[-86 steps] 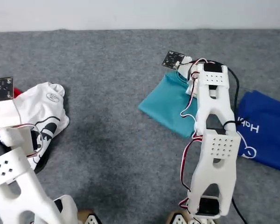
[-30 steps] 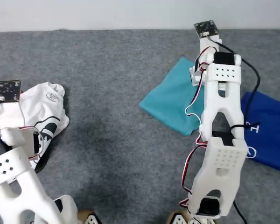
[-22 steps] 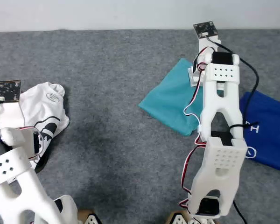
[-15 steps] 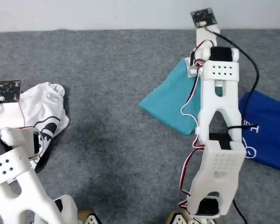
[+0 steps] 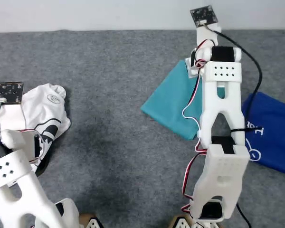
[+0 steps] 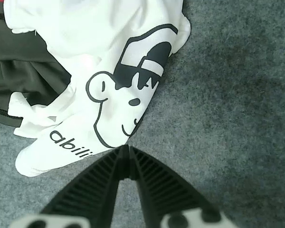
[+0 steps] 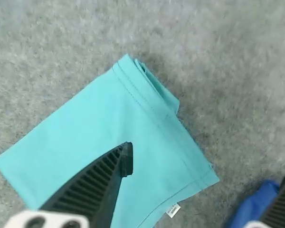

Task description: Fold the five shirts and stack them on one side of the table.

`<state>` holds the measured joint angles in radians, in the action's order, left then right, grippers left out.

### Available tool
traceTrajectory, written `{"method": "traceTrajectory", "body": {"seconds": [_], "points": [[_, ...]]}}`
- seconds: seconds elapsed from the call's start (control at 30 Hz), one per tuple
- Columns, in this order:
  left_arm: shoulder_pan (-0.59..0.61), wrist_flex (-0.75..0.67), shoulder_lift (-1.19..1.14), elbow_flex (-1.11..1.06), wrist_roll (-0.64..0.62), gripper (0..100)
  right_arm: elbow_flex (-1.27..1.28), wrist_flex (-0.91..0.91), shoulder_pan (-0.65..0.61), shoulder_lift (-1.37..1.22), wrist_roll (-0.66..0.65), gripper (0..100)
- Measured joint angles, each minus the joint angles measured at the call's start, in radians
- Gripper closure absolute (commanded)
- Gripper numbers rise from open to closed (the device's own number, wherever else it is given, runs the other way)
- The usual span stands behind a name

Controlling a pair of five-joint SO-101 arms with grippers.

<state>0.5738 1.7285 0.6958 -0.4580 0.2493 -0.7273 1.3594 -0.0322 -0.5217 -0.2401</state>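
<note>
Right tool [image 7: 206, 173], jaws wide, empty above teal shirt [image 7: 85, 137]

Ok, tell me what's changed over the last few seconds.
The right gripper has opened and risen above the teal shirt, uncovering the shirt's far corner; it holds nothing. The left gripper barely shifted. The teal shirt, white shirt and blue shirt lie as before.

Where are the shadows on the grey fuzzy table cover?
High view: a soft dark patch lies on the grey fuzzy table cover between the white printed shirt and the folded teal shirt. Left wrist view: the cover darkens beside the white shirt. Right wrist view: a thin shadow hugs the teal shirt's folded edge.
</note>
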Motion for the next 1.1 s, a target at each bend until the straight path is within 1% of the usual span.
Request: {"method": "traceTrajectory", "body": {"seconds": [0.1,0.17,0.23,0.33,0.4,0.47,0.53,0.6,0.7,0.8,0.87,0.97,1.1], "points": [[0.000,0.000,0.000,-0.032,0.000,100,0.000,0.002,0.000,-0.002,0.012,56.4],[0.000,0.000,0.000,-0.049,0.000,100,0.000,0.002,0.000,0.000,0.041,62.5],[0.000,0.000,0.000,-0.057,0.000,100,0.000,0.017,-0.011,0.000,0.094,72.3],[0.000,0.000,0.000,-0.061,0.000,100,0.000,0.035,-0.041,-0.023,0.181,90.3],[0.000,0.000,0.000,-0.061,0.000,100,0.000,0.038,-0.071,-0.034,0.212,99.7],[0.000,0.000,0.000,-0.061,0.000,100,0.000,0.038,-0.098,-0.035,0.222,96.8],[0.000,0.000,0.000,-0.061,0.000,100,0.000,0.072,-0.106,-0.035,0.242,96.9],[0.000,0.000,0.000,-0.061,0.000,100,0.000,0.112,-0.103,-0.035,0.298,95.7],[0.000,0.000,0.000,-0.061,0.000,100,0.000,0.144,-0.109,-0.035,0.384,89.8],[0.000,0.000,0.000,-0.061,0.003,100,0.000,0.135,-0.114,-0.035,0.462,83.5],[0.000,0.000,0.000,-0.061,0.005,100,0.000,0.080,-0.107,-0.038,0.488,83.8],[0.000,0.000,0.000,-0.061,0.006,100,0.000,-0.064,-0.110,-0.094,0.474,88.3],[0.000,0.000,0.000,-0.061,0.006,100,0.000,-0.295,-0.110,-0.209,0.348,93.5]]}}
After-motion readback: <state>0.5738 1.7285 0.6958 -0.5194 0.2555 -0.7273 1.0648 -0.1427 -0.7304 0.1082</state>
